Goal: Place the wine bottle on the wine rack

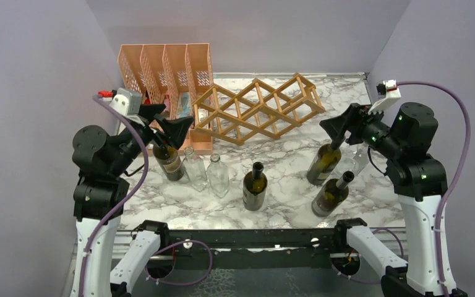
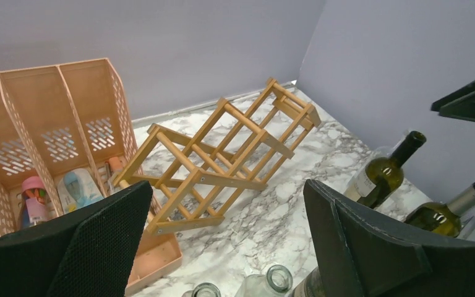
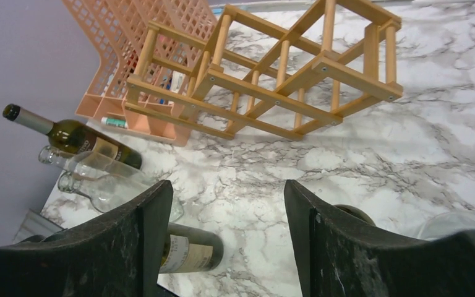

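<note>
Approach step, by the look of it. Left gripper [image 2: 222, 201] and right gripper [image 3: 226, 192] hang wide open, empty, above wine bottles [image 1: 323, 164] standing on the worktop [image 1: 284, 154]. The wine rack [image 1: 256, 108] sits behind them, unloaded. Next: lower onto one neck, then close.

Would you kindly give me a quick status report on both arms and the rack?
Left pincer open above leftmost bottle. Right pincer open above green bottle. Rack empty, nothing held. Organiser beside rack.
</note>
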Available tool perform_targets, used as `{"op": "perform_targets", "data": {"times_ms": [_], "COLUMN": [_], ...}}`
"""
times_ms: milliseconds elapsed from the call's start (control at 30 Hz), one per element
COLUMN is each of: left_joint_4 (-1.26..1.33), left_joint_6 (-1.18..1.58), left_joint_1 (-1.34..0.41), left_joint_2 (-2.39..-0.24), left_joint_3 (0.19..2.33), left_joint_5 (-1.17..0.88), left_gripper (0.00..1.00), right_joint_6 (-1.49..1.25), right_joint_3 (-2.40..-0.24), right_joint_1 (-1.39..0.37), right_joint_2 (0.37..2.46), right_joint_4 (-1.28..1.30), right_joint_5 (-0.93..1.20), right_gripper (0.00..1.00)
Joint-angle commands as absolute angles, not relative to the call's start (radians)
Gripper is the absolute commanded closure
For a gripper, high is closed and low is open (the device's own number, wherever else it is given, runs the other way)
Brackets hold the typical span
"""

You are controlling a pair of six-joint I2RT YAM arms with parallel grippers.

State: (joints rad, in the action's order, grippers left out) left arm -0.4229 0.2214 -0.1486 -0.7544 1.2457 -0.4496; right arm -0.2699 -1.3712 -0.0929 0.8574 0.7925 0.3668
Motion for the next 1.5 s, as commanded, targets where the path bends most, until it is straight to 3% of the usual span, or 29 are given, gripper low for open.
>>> {"op": "perform_targets", "data": {"times_ms": [0,267,533,600,667,900,1467], "left_joint_4": [-0.409,-0.386,-0.271,-0.25,-0.256,-0.249,-0.161], "left_joint_6": [0.269,0.282,0.302,0.297,0.263,0.189,0.248], "left_joint_1": [-0.139,-0.136,-0.135,-0.134,-0.135,-0.135,-0.134], "left_joint_2": [-0.692,-0.686,-0.736,-0.756,-0.78,-0.852,-0.892], "left_joint_3": [1.223,1.209,1.184,1.195,1.224,1.289,1.256], "left_joint_5": [-0.499,-0.587,-0.656,-0.663,-0.66,-0.631,-0.655], "left_gripper": [0.01,0.01,0.01,0.01,0.01,0.01,0.01], "right_joint_6": [-0.262,-0.165,-0.035,0.008,0.051,0.119,0.15], "right_joint_3": [-1.335,-1.308,-1.358,-1.37,-1.381,-1.378,-1.285], "right_joint_1": [-0.102,-0.137,-0.237,-0.297,-0.393,-0.628,-0.816], "right_joint_2": [0.861,0.885,0.945,0.978,1.011,1.099,1.13], "right_joint_4": [0.725,0.697,0.693,0.718,0.747,0.791,0.629], "right_joint_5": [0.482,0.605,0.886,0.849,0.754,0.483,0.542], "right_gripper": [0.29,0.29,0.33,0.41,0.42,0.35,0.28]}}
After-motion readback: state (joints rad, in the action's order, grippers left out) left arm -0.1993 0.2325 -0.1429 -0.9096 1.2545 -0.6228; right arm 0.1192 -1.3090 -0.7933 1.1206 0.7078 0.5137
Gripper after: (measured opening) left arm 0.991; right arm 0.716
